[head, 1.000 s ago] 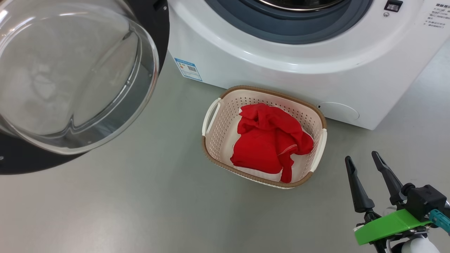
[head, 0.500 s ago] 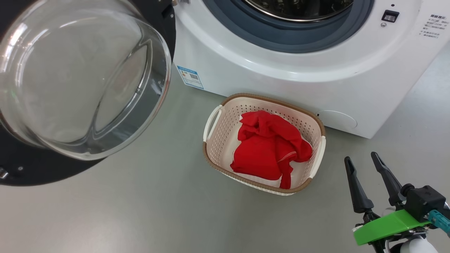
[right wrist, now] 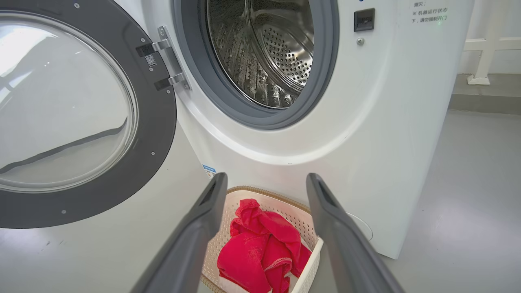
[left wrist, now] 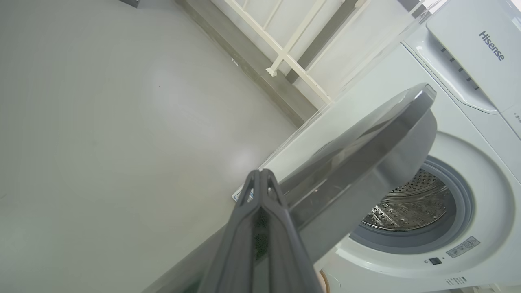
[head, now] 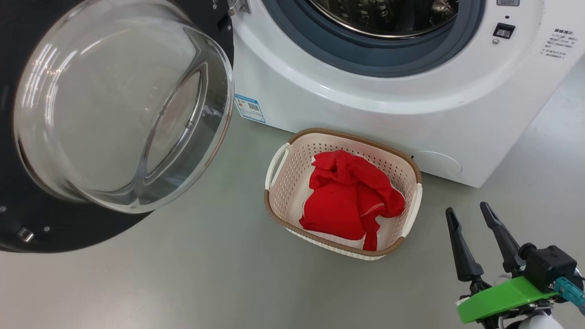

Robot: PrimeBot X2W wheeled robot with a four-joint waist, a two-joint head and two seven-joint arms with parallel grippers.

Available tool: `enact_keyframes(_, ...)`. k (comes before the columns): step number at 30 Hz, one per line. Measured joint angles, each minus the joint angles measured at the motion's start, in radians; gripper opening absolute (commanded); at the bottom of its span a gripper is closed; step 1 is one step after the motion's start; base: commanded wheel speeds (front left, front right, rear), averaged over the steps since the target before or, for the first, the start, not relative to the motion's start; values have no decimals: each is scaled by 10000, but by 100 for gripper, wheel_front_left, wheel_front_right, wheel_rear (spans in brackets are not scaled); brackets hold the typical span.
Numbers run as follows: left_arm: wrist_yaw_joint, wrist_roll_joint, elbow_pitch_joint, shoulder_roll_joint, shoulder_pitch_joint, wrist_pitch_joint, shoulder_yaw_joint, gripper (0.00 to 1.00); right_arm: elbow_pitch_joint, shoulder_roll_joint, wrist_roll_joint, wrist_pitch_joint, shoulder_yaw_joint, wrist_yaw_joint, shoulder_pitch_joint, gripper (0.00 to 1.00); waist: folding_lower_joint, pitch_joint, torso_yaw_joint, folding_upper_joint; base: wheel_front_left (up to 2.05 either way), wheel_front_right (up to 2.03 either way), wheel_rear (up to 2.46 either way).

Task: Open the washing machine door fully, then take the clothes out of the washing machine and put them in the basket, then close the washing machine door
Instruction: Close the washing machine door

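The head camera had tipped up since a second earlier, baring more of the steel drum [head: 388, 18].
The washing machine door [head: 68, 235] hung wide open; the red clothes [head: 347, 198] lay heaped in the basket [head: 352, 135] on the floor [head: 183, 283] before the washing machine [head: 365, 105]. The right end effector [head: 467, 208] hovered open and empty near the basket; the left end effector [left wrist: 260, 174] was pinched shut on nothing by the door's edge.

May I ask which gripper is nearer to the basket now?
Right. The right gripper hangs open beside the basket, off its right end; the left gripper, shut, sits outside the open washing machine door.
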Motion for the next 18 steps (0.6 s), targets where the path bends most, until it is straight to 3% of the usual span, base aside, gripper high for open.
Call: enact_keyframes(18, -6, -1281, -1770, 174, 718, 1218, -1072, 0, -6, 61, 0, 0, -81, 0, 171, 100, 0, -277, -152, 0, 0, 0, 0)
